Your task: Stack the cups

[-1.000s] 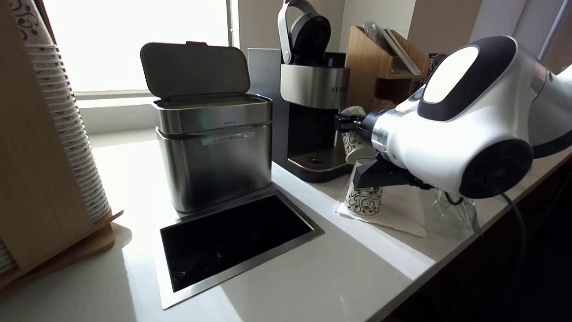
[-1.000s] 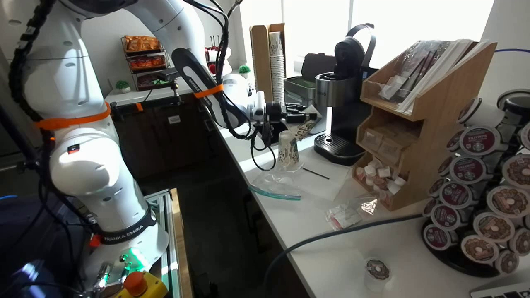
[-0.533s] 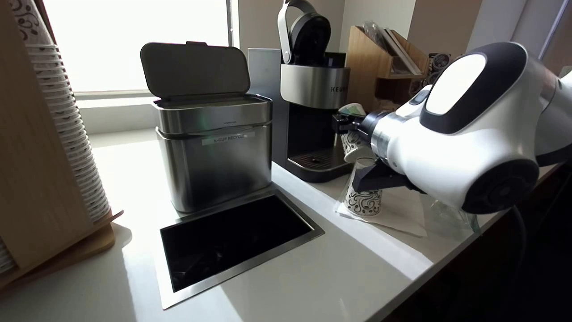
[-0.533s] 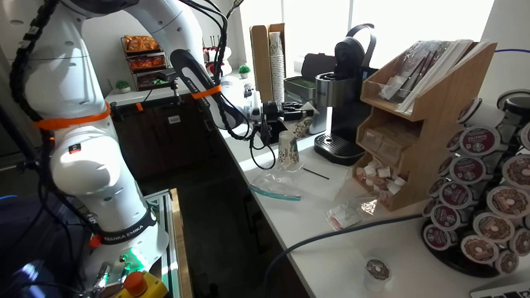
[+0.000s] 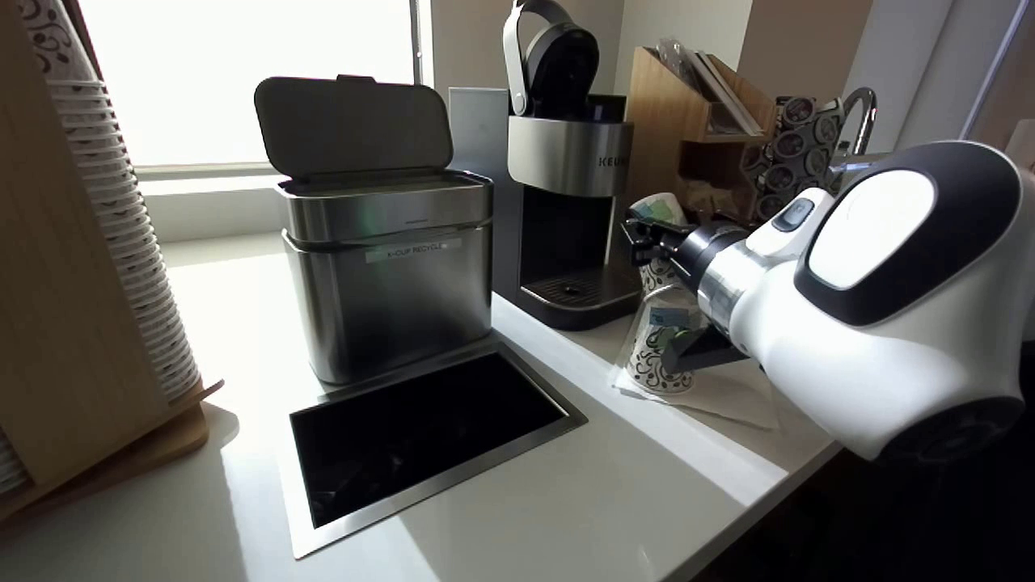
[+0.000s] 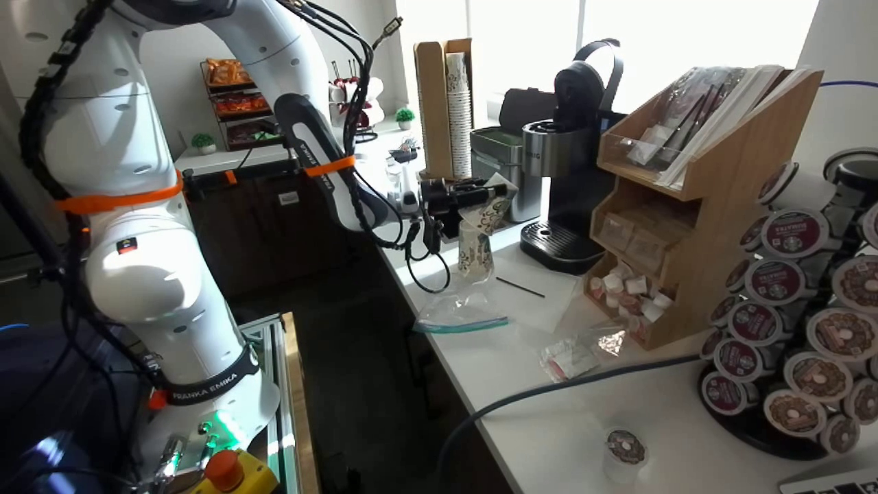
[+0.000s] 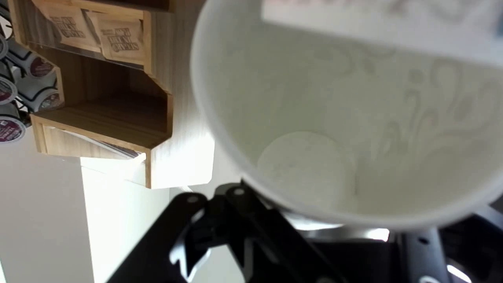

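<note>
Two cups with a dark swirl print stand close together beside the coffee maker. My gripper (image 5: 645, 242) is shut on the upper cup (image 6: 490, 214), which hangs tilted with its mouth down. Its white inside (image 7: 334, 114) fills much of the wrist view, with a black finger (image 7: 239, 196) against the rim. The lower cup (image 5: 661, 373) rests upside down on the counter, wider at its foot. Its pale end (image 7: 373, 33) shows at the upper right of the wrist view, overlapping the held cup's mouth. In both exterior views the two cups overlap; contact cannot be told.
A clear zip bag (image 6: 463, 317) lies around the lower cup's foot. A coffee maker (image 5: 570, 158), a wooden organizer (image 6: 713, 171) and a steel bin (image 5: 388, 275) stand nearby. A dark opening (image 5: 437, 428) sits in the counter. A thin black stick (image 6: 521, 287) lies beside the cups.
My gripper has carried the upper cup toward the lower one, so that its mouth now overlaps the lower cup's top. The zip bag has shifted slightly. The grip has not changed.
</note>
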Available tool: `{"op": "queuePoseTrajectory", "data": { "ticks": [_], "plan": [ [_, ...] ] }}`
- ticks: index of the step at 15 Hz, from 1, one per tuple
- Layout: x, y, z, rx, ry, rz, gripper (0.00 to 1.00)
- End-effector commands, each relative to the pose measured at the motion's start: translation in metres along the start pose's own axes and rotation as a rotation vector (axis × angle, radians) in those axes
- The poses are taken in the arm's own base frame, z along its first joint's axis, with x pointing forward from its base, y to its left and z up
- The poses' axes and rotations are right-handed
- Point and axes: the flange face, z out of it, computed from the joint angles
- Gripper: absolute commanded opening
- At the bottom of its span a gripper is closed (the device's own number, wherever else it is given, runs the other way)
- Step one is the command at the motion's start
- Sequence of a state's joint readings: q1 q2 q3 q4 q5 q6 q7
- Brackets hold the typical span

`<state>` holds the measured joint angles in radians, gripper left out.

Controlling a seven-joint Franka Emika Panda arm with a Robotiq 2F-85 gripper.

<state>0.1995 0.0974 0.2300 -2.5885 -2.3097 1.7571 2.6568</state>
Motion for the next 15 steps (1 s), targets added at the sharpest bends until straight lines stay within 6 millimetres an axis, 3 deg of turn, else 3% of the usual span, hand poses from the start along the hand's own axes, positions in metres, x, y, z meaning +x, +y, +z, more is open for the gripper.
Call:
{"op": "queuePoseTrajectory", "data": {
  "ticks": [1, 8, 15],
  "plan": [
    [-0.013, 0.006, -0.016, 0.021, 0.035, 0.001, 0.4],
    [-0.027, 0.009, -0.018, 0.016, 0.148, -0.017, 0.4],
    [-0.045, -0.002, -0.023, 0.023, 0.217, -0.028, 0.4]
  ]
}}
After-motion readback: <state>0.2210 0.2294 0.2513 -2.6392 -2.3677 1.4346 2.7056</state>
